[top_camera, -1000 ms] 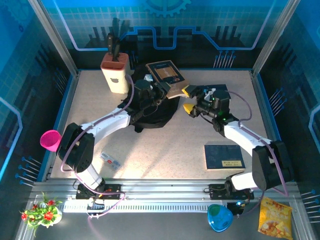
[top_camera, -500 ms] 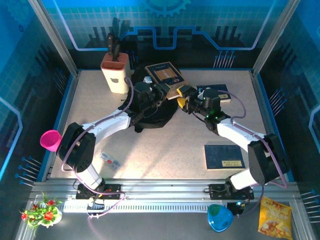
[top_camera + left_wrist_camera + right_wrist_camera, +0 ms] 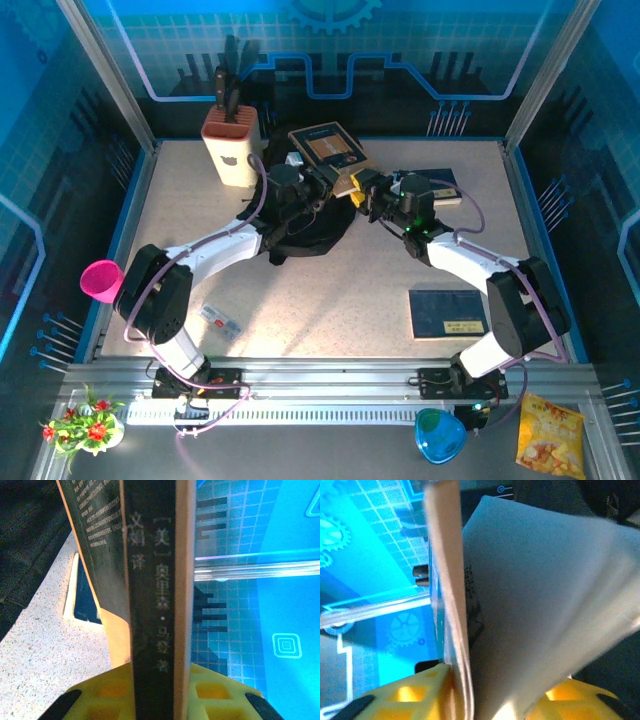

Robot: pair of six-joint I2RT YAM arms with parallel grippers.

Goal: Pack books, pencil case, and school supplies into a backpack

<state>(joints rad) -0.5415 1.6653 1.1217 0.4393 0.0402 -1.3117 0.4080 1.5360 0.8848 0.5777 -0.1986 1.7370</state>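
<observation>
A dark-covered book (image 3: 325, 148) with tan edges is held tilted above the black backpack (image 3: 300, 235), which lies crumpled at the table's middle back. My left gripper (image 3: 325, 185) is shut on the book's near edge; in the left wrist view the spine (image 3: 155, 580) stands upright between the yellow fingers (image 3: 100, 700). My right gripper (image 3: 360, 192) grips the book's right side. There the cover and pale pages (image 3: 535, 605) sit between its yellow fingers (image 3: 405, 695). One dark blue book (image 3: 448, 312) lies flat at the front right. A second blue book (image 3: 438, 184) lies behind the right arm.
A cream knife block (image 3: 230, 142) stands at the back left. A small packet (image 3: 220, 320) lies near the left arm's base. Off the table are a pink cup (image 3: 100, 280), a blue bowl (image 3: 438, 435), a snack bag (image 3: 548, 432) and flowers (image 3: 85, 420).
My right gripper has moved left from beside the book onto its right edge and its jaws have closed there. The left gripper has kept its hold.
</observation>
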